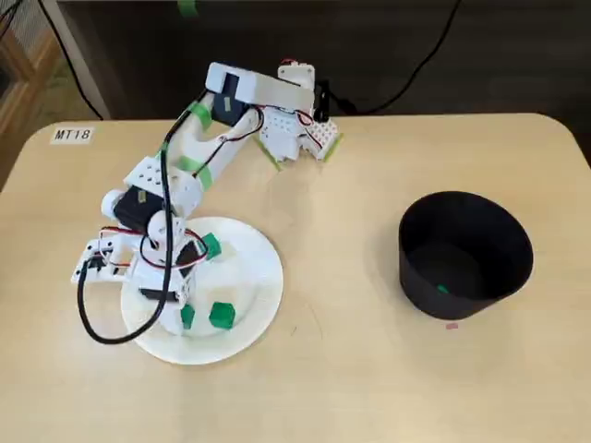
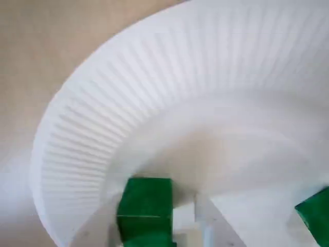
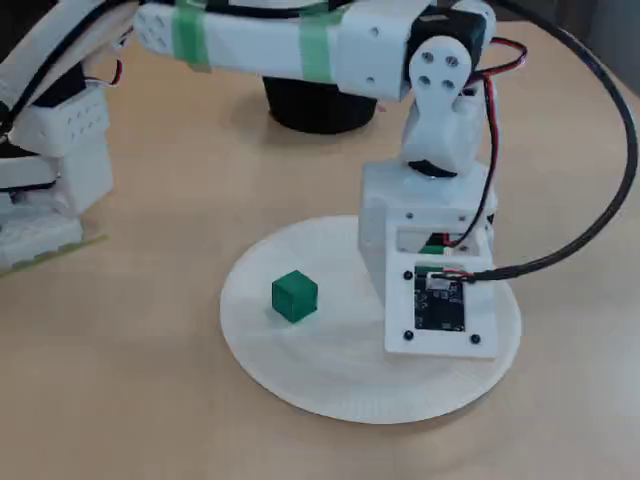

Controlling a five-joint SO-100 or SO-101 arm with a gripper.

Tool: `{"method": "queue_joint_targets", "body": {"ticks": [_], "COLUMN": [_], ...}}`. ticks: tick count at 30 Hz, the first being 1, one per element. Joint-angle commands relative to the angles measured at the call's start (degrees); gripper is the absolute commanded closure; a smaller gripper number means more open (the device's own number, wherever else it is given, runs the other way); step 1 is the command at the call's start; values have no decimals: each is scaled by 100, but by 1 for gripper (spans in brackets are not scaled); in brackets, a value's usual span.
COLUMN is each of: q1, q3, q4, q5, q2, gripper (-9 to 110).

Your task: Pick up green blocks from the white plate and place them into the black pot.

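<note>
In a fixed view from above, the arm (image 1: 199, 152) bends down over the white plate (image 1: 263, 277) at the left of the bench (image 1: 369, 388). Its hand (image 1: 185, 320) is low on the plate with a green block (image 1: 222, 315) just beside it, and the black pot (image 1: 466, 254) stands well apart to the right, holding a green piece (image 1: 442, 290). The wrist view shows a block (image 2: 145, 206) right at the hand's tip, though I cannot tell whether it is gripped. In the other fixed view, one block (image 3: 294, 296) lies free on the plate.

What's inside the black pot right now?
One small green block lies on the floor of the black pot. The pot's near wall hides the strip of floor just behind it.
</note>
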Motion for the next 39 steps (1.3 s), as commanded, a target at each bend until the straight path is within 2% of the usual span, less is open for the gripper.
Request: {"method": "queue_joint_targets", "body": {"ticks": [1,9,16,28,35,39], "q1": [53,26,-396,-2786,-4412,-5282], "q3": [-492,-633,-659,-606,1406,2241], "q4": [35,44,0,44,44,44], "q5": [114,18,325,1424,1811,1898], "q2": [26,308,1881,4351,5581,5704], "gripper": [104,104,104,104,104,104]}}
